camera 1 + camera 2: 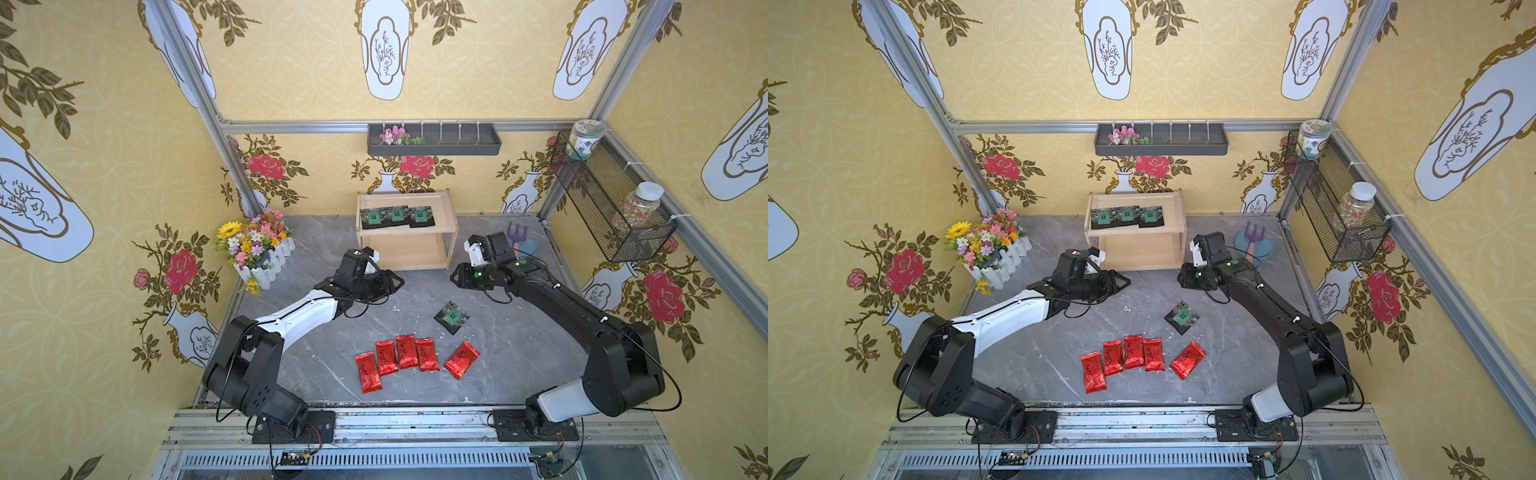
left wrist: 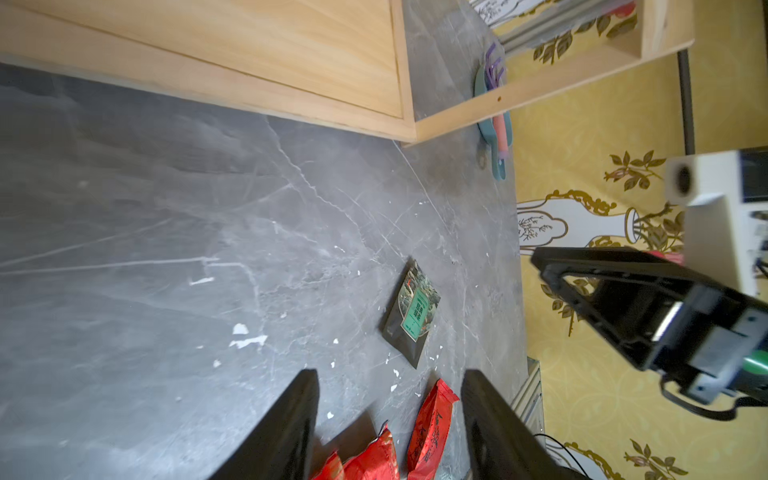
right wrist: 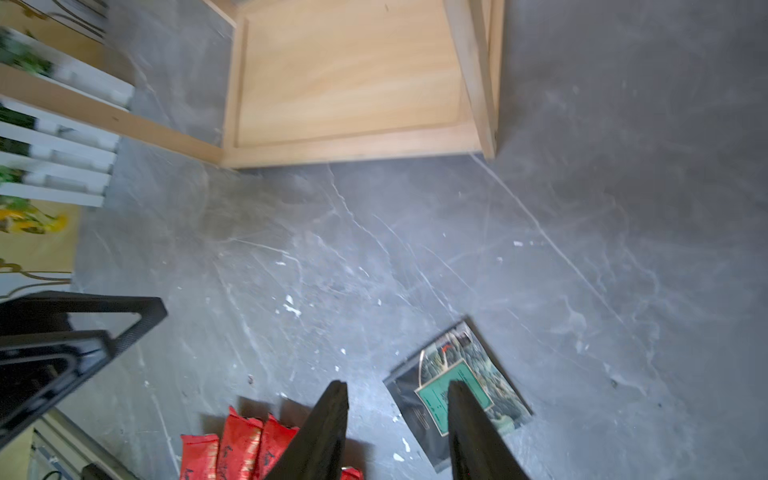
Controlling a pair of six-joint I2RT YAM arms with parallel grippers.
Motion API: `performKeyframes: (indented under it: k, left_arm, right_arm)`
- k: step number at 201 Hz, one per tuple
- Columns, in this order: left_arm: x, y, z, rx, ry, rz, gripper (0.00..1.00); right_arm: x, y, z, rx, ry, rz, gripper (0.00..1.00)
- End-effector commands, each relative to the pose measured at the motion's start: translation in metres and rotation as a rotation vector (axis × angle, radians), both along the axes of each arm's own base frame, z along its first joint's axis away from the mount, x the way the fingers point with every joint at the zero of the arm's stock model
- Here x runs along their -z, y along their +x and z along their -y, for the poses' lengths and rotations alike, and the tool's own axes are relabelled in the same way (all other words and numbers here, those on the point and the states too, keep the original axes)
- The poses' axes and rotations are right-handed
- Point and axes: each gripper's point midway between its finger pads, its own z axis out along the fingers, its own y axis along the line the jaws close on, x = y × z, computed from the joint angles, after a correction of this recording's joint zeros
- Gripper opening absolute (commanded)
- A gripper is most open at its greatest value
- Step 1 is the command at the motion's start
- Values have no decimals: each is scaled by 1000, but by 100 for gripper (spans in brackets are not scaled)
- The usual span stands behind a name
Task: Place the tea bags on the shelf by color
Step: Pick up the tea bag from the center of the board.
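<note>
Nearest my bases, five oblong shiny red foil tea bags (image 1: 409, 359) with dark writing lie flat on the grey marble-look counter (image 1: 316, 374). Four sit in a close row with edges touching or slightly overlapping, and the fifth is just beside them, turned at an angle. I judge they are grouped like this because they are one colour waiting for a tier of their own.

A little further in lies a single square black tea bag (image 1: 452, 317) with a green centre emblem, turned like a diamond and apart from the red row. It does not seem to lie quite flat, which may give a finger an edge to catch.

Beyond it my left end effector (image 2: 390, 374) hangs over bare counter, fingers spread with nothing between them. My right end effector (image 3: 397, 386) is likewise spread and empty. In its wrist view one finger lines up over the green emblem while hovering clear of it, so I judge that packet is my next pick.

Farthest, by the back wall, stands the small two-tier shelf of light unpainted wood (image 1: 407, 233). Three matching black packets (image 1: 397, 216) lie side by side on its top tier, leaving room toward my right for a fourth. The lower tier (image 1: 405, 253) is bare, and I take that as the place for the reds
</note>
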Motion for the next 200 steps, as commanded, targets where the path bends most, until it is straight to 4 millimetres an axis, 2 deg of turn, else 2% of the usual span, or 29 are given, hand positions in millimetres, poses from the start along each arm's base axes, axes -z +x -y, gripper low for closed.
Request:
performKeyframes:
  k: [1,25,56,85,105,135,200]
  left_arm:
    - [3,7,20,54,15,43,61]
    - [17,8,46,125,33,15,61]
    - [39,7,75,214,64,-30,61]
    - [60,3,91,272,91,-77,60]
    - [66,1,101,300,87,-93,60]
    - [74,-2,109,323,88,-117,60]
    - [94,-16,105,344,82,-173,58]
  right_arm:
    - [23,-6,-1,16,18,-32,44]
    - [46,-17,1,42,61,-94,44]
    - [70,-29,14,106,75,-165,45]
    - [84,-44,18,127,96,-212,47]
    - [91,-50,20,135,112,-241,49]
    - [97,-54,15,133,156,-268,49]
    - [103,-52,8,124,195,-262,45]
